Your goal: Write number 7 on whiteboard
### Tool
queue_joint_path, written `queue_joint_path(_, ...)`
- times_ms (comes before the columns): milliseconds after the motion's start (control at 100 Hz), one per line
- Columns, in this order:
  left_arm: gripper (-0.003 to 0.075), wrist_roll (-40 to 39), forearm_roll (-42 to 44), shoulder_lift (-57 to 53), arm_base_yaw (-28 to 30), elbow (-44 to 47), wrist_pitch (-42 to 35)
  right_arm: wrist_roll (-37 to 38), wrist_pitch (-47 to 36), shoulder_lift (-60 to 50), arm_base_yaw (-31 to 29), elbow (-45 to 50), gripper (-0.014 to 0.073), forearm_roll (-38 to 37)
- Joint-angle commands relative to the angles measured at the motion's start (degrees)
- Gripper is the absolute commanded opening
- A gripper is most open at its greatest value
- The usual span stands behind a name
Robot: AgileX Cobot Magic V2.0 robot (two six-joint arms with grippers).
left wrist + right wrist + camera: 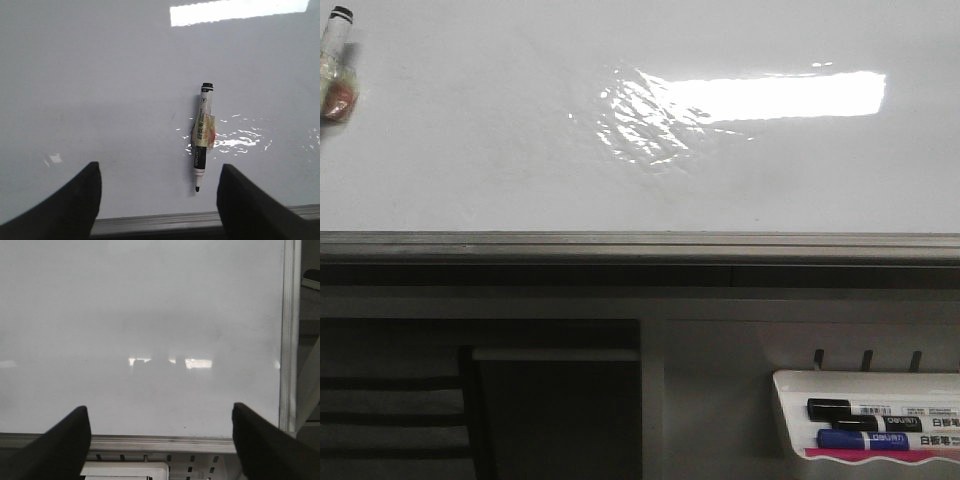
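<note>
So the whiteboard [470, 140] takes up pretty much the upper half of the front view, glossy white with a big bright glare patch toward its right half and a grey edge rail [640, 243] running along the near edge. As far as I can see there's no number 7 on it anywhere, not a single stroke, so the writing hasn't started.

Below the near edge, off toward the right corner, there's a small white tray [790, 400] holding spare markers, two black ones [865, 409] and a blue one [865, 439].

The pen that looks like it matters is the black marker [202, 136] lying flat on the board by itself. In the front view it's poking in at the far left corner [334, 60]. It has some yellowish tape around the middle, and it looks uncapped, tip toward the near edge rail.

Left gripper [158, 192]: fingers spread wide, holding nothing, hovering over the near edge with the marker lying ahead of the gap, closer to one finger. Right gripper [160, 440]: also wide open and empty, sitting over the near edge near the right corner of the board, well away from the marker.

My read is we're at the very first step, going for the pen. Next move probably calls for the left arm to line its open fingers up across the marker's taped barrel, drop down and close, then lift it upright enough to draw.
</note>
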Motion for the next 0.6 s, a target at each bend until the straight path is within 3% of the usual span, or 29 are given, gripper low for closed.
queue_joint_path(0,0.0471,0.0,-0.6,0.8,-0.1,-2.0,-4.2,-0.3,-4.9,0.8,-0.4,-2.0,0.0532,-0.8)
queue_joint_path(370,0.0472,0.0,-5.9,1.0,-0.1,-1.5,-7.0,-0.3,-5.3,0.8,-0.4,-1.8,0.0532,0.4)
queue_joint_path(590,0.0472,0.0,-5.9,6.5,-0.1,-1.2,-7.4,-0.3,-5.3,0.8,-0.4,-1.8,0.0532,0.8)
